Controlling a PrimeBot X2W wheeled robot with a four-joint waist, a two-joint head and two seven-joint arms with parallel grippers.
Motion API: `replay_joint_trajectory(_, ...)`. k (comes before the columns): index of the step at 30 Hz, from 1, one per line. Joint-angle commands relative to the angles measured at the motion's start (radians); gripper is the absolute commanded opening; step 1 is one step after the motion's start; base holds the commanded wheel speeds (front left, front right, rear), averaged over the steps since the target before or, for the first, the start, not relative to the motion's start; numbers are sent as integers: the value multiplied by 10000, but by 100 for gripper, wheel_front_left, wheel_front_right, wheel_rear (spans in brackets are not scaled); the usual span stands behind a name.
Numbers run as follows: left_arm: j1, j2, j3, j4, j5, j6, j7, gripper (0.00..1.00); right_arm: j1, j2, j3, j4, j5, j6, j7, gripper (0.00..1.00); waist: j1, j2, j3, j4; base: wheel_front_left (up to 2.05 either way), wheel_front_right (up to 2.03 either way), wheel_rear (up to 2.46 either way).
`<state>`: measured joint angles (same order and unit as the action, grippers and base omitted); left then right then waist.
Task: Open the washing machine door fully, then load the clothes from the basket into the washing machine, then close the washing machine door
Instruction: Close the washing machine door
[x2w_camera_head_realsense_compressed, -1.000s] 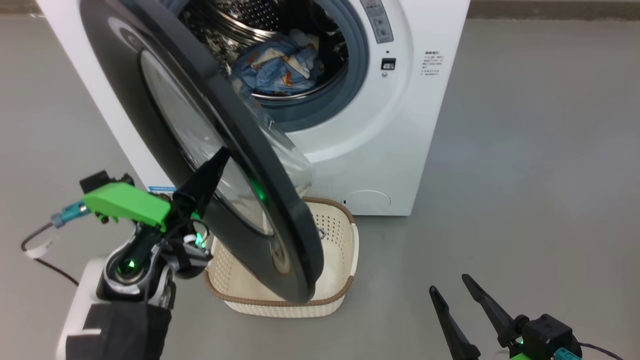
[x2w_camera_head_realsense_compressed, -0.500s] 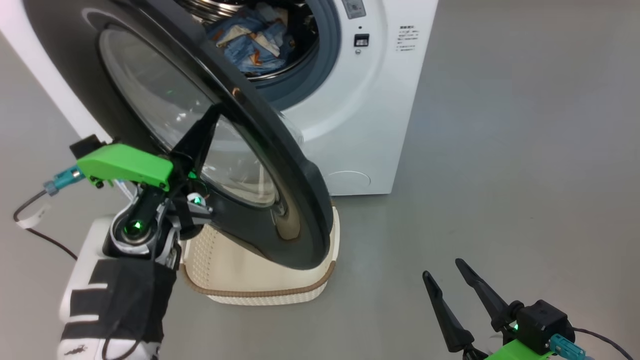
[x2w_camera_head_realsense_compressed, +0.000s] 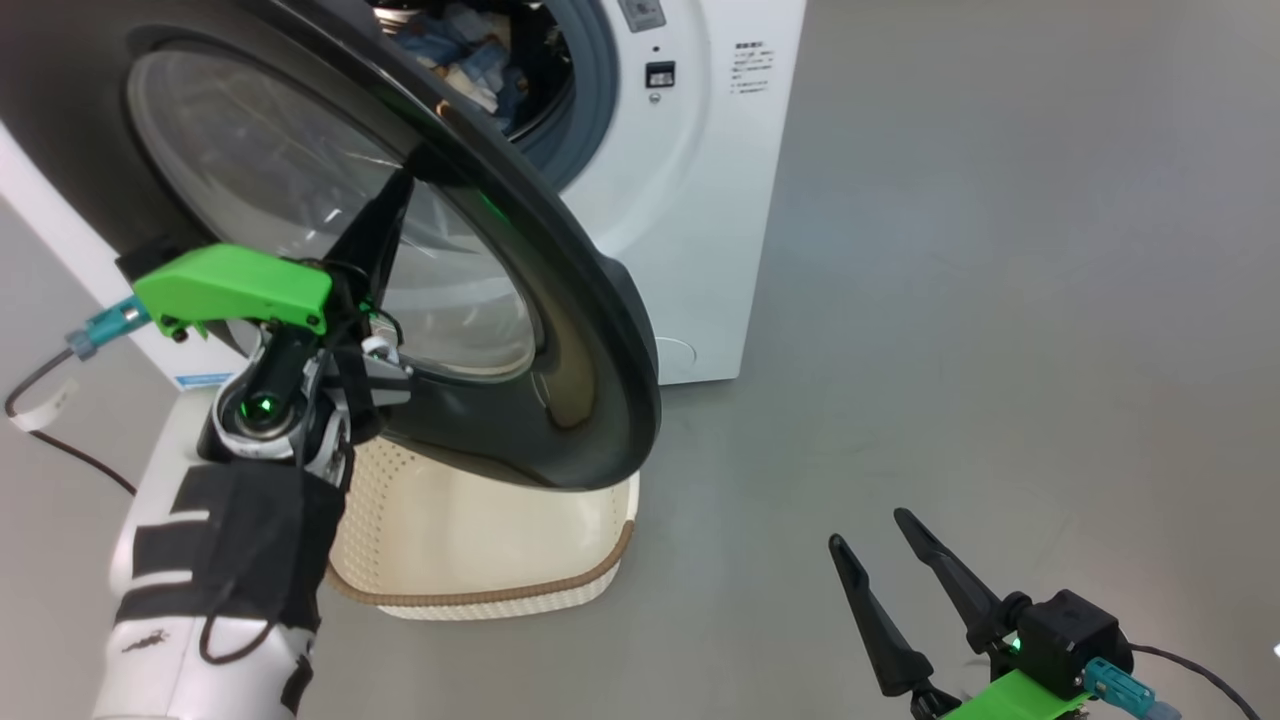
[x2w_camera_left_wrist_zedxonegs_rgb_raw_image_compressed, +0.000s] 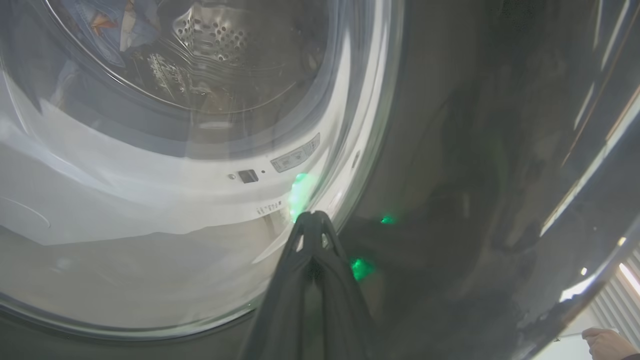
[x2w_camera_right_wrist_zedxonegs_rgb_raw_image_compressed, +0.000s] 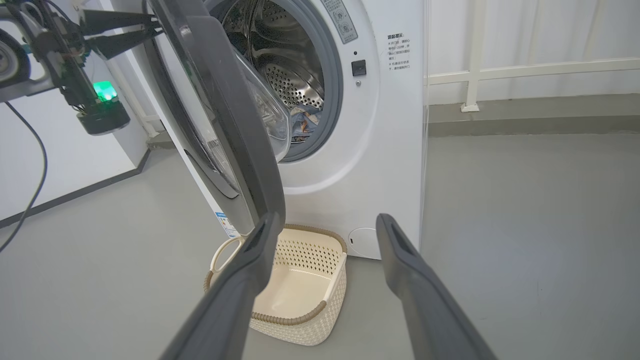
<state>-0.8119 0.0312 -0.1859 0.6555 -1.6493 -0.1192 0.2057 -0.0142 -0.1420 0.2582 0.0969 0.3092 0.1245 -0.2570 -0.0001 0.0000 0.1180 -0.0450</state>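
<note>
The washing machine (x2w_camera_head_realsense_compressed: 690, 200) stands with its round black door (x2w_camera_head_realsense_compressed: 560, 330) part-way open, hinged at the left. My left gripper (x2w_camera_head_realsense_compressed: 395, 190) is shut, its tip (x2w_camera_left_wrist_zedxonegs_rgb_raw_image_compressed: 312, 215) against the outer face of the door at the edge of the glass window. Light blue clothes (x2w_camera_head_realsense_compressed: 455, 50) lie in the steel drum and show in the right wrist view (x2w_camera_right_wrist_zedxonegs_rgb_raw_image_compressed: 302, 122). The cream basket (x2w_camera_head_realsense_compressed: 480, 590) sits on the floor under the door, and its inside (x2w_camera_right_wrist_zedxonegs_rgb_raw_image_compressed: 300, 280) looks bare. Low at the right, my right gripper (x2w_camera_head_realsense_compressed: 870, 530) is open and holds nothing (x2w_camera_right_wrist_zedxonegs_rgb_raw_image_compressed: 325, 222).
Grey floor spreads wide to the right of the machine. A white wall with a rail (x2w_camera_right_wrist_zedxonegs_rgb_raw_image_compressed: 525, 70) runs behind it. A black cable (x2w_camera_head_realsense_compressed: 60, 450) trails at the left. A person's hand (x2w_camera_left_wrist_zedxonegs_rgb_raw_image_compressed: 605, 342) shows at one corner of the left wrist view.
The head camera has shifted, sliding the scene left. The door, with my shut left gripper against it, has swung nearer the machine's front and covers more of the drum opening. My right gripper stays open.
</note>
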Motion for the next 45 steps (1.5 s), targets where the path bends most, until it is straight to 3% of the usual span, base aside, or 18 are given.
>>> replay_joint_trajectory(1, -590, 191, 163, -175, 86, -103, -69, 0, -320, 1, 279, -205, -3, 62, -48, 100, 1, 0, 27, -89, 0, 0, 0)
replay_joint_trajectory(14, -1054, 191, 47, 354, 358, -113, -463, 0, -446, 45, 338, -147, -7, 62, -48, 100, 1, 0, 126, -355, 0, 0, 0)
replay_joint_trajectory(26, -508, 461, -172, 72, 892, -114, -762, 0, -274, 120, 66, -131, 8, 62, -48, 100, 1, 0, -251, -24, 0, 0, 0)
replay_joint_trajectory(27, -403, 531, -223, 15, 1030, -114, -866, 5, -243, 126, 38, -135, 8, 62, -48, 100, 1, 0, -307, 8, 0, 0, 0)
replay_joint_trajectory(28, -285, 625, -288, -59, 1214, -114, -1011, 21, -208, 132, 10, -139, 10, 62, -48, 100, 1, 0, -373, 37, 0, 0, 0)
replay_joint_trajectory(29, -144, 686, -344, -135, 1342, -114, -1113, 45, -165, 135, -20, -139, 13, 62, -48, 100, 1, 0, -446, 68, 0, 0, 0)
replay_joint_trajectory(32, 362, 965, -585, -415, 1880, -114, -1492, 100, -4, 137, -109, -138, 26, 62, -48, 100, 1, 0, -702, 137, 0, 0, 0)
replay_joint_trajectory(39, 1822, 1608, -1183, -1218, 3335, -95, -2664, 100, 402, 134, -341, -217, 46, 62, -48, 100, 1, 0, -1199, 239, 0, 0, 0)
replay_joint_trajectory(43, 2756, 2053, -1758, -1800, 4713, 236, -3619, 100, 546, 109, -471, -287, 44, 62, -48, 100, 1, 0, -1317, 312, 0, 0, 0)
replay_joint_trajectory(45, 3486, 2314, -2036, -2264, 5701, 721, -4256, 100, 617, 71, -587, -350, 27, 62, -48, 100, 1, 0, -1354, 373, 0, 0, 0)
